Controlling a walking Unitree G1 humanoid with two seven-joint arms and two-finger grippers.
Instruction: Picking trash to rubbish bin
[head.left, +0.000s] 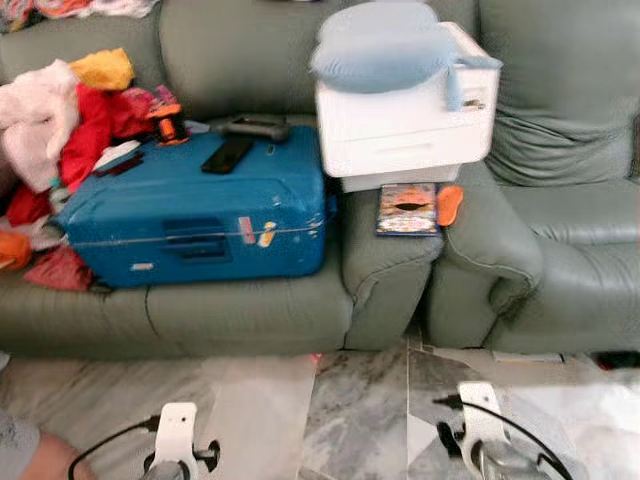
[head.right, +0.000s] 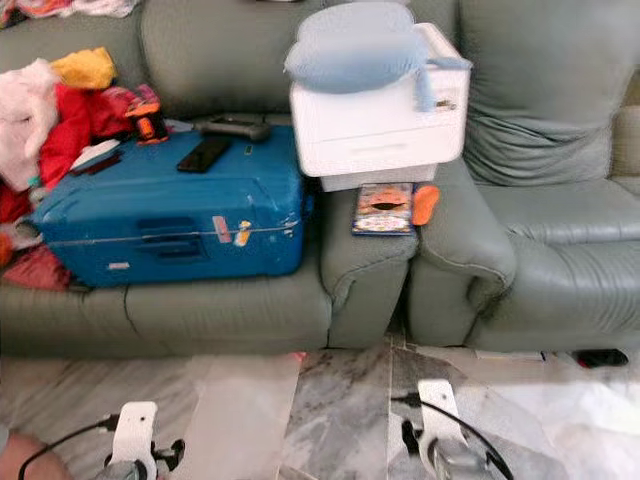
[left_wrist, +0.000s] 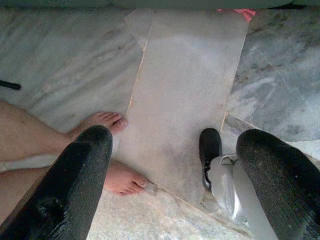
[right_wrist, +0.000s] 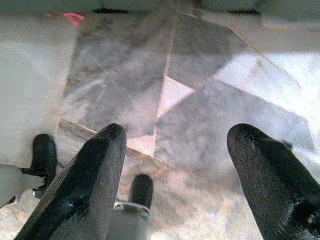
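Robot facing a cluttered sofa, both arms low, no bin in sight.

In the head views, a snack packet (head.left: 407, 209) and an orange scrap (head.left: 450, 205) are lying on the sofa arm (head.left: 385, 262) under a white printer (head.left: 400, 125), beside a blue suitcase (head.left: 195, 215) carrying a remote (head.left: 228, 154); which of these counts as trash is a guess, so the robot risks grabbing the wrong thing or nudging the overhanging printer. In the left wrist view, the left gripper (left_wrist: 172, 165) is hanging over the marble floor (left_wrist: 190, 80) with fingers spread wide and empty, and a person's bare feet (left_wrist: 112, 150) are standing just beside them, so a careless swing or step could strike them. In the right wrist view, the right gripper (right_wrist: 175, 165) is likewise gaping and holding nothing above the floor.
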